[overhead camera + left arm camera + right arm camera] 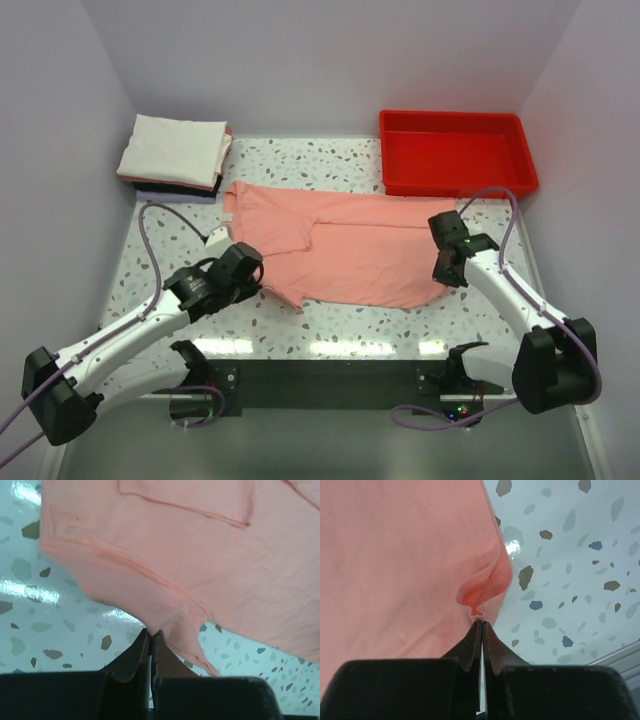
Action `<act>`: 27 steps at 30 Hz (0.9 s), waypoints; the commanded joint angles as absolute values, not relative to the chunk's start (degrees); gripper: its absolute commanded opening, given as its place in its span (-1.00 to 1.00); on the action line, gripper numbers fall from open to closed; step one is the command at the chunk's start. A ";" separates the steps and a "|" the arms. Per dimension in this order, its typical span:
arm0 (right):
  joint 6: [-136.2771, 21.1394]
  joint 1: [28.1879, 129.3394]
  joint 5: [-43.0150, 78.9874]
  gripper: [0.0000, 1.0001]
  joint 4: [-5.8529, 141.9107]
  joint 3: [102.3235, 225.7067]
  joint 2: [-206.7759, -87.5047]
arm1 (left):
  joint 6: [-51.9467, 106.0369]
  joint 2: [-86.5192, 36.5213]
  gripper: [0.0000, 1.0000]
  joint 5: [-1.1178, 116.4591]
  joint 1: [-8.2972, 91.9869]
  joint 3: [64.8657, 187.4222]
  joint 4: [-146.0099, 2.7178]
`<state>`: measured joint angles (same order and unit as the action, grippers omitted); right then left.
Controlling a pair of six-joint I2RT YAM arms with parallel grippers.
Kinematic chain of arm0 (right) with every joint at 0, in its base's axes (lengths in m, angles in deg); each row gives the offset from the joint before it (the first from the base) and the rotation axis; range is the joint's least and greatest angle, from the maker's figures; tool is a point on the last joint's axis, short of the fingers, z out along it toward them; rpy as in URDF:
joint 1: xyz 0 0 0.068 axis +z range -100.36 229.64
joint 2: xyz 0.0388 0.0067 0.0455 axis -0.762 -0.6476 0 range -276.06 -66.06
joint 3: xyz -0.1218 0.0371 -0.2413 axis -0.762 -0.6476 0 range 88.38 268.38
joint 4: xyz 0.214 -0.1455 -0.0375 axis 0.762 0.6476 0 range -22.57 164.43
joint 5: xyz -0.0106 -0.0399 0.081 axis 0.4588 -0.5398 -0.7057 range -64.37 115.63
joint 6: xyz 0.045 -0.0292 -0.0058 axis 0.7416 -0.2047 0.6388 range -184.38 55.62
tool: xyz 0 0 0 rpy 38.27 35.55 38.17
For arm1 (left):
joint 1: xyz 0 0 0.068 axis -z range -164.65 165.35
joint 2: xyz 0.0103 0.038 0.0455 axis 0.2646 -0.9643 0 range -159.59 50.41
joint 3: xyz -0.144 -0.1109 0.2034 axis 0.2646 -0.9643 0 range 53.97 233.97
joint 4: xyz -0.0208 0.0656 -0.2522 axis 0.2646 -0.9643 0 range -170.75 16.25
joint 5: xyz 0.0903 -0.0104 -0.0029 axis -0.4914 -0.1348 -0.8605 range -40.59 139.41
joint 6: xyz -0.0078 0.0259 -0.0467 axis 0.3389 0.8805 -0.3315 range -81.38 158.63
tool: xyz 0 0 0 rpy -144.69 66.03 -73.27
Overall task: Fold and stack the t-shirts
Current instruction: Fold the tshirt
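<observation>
1. While the salmon-pink cotton short-sleeved t-shirt (pixel 340 245) lay partly folded on the speckled terrazzo tabletop (pixel 350 320), its long axis ran from left to right across the reach of both arms.
2. The left tool (pixel 150 632) was pressed together on a small pinch of the shirt's near-left edge. A stitched hem bunched there, probably a sleeve or a hem corner, though the wrist view was too close to be sure.
3. The right tool (pixel 481 622) was likewise clamped on a puckered fold at the shirt's near-right corner, with bare tabletop just to its right.
4. Each arm thus held the near edge at its own end, so the rest of the cloth lay away from both tools, toward the back wall.
5. The white-topped stack of folded t-shirts (pixel 175 150) sat at the far-left corner, nearer the left arm. The red plastic tray (pixel 440 188) sat at the far right.
6. A fold, by my judgement, would call for carrying the near edge away over the cloth, both ends moving together.
</observation>
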<state>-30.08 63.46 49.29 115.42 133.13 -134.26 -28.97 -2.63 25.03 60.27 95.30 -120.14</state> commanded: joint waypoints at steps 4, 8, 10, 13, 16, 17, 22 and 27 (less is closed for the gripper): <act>-31.51 63.00 52.70 -1.00 112.61 140.67 -137.86 | -17.02 -6.19 -1.00 26.82 51.91 100.11 -107.26; -32.56 62.38 53.58 -1.00 112.43 143.65 -140.23 | -12.28 -10.83 -1.00 25.60 50.51 104.59 -104.60; -33.09 62.03 54.54 -1.00 112.70 144.63 -141.55 | -11.13 -12.69 -1.00 24.71 49.80 107.32 -103.55; -33.88 61.15 55.24 -1.00 112.52 146.74 -142.87 | -8.75 -16.03 -1.00 24.97 48.22 109.52 -101.62; -34.94 59.84 55.25 -1.00 111.73 148.67 -144.89 | -7.78 -18.49 -1.00 24.89 46.20 111.19 -100.83; -35.55 59.40 54.99 -1.00 111.56 149.63 -145.42 | -7.09 -19.11 -1.00 24.80 45.32 111.37 -100.30; -36.70 57.55 54.37 -1.00 110.24 152.62 -149.11 | -6.11 -19.82 -1.00 24.62 42.51 111.54 -96.44; -37.84 57.11 54.19 -1.00 110.06 156.49 -153.07 | -4.36 -21.75 -1.00 26.20 39.26 112.16 -92.65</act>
<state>-36.44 57.36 53.11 111.73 152.91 -152.03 -6.83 -20.64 26.30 40.93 109.28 -98.66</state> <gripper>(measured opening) 0.008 0.027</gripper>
